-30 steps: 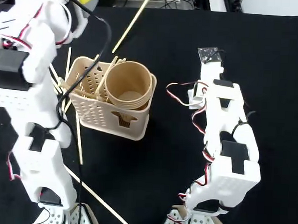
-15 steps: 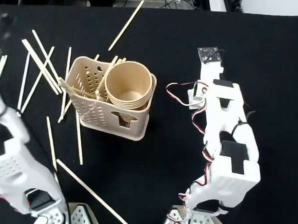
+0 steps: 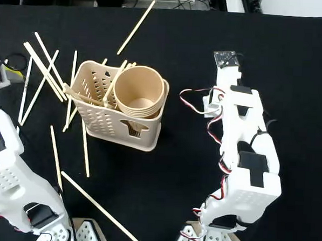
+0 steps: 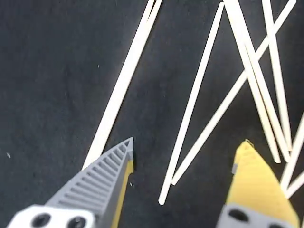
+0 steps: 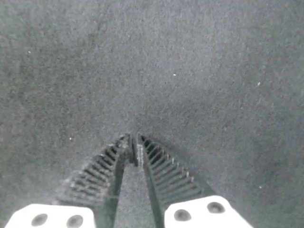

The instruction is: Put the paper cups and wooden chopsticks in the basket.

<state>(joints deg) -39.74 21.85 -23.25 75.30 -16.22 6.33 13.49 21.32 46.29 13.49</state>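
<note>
A beige slotted basket (image 3: 117,126) stands left of the table's middle, holding stacked paper cups (image 3: 139,89) and a few wooden chopsticks (image 3: 89,99). More chopsticks (image 3: 43,71) lie scattered on the black cloth left of it. One long chopstick (image 3: 99,208) lies near the front and another (image 3: 136,27) at the back. My left gripper (image 4: 188,141) is open just above the scattered sticks by the table's left edge, with two thin chopsticks (image 4: 192,109) between its fingers and nothing held. My right gripper (image 5: 132,140) is shut and empty, pointing down at bare cloth.
The left arm (image 3: 4,166) runs along the table's left edge. The right arm (image 3: 241,135) stands folded right of the basket, with red and white wires (image 3: 197,101) hanging toward it. Open black cloth lies between the basket and the right arm.
The left arm has swung away from over the cloth left of and behind the basket to the table's left edge, uncovering the scattered chopsticks. The right arm has not moved.
</note>
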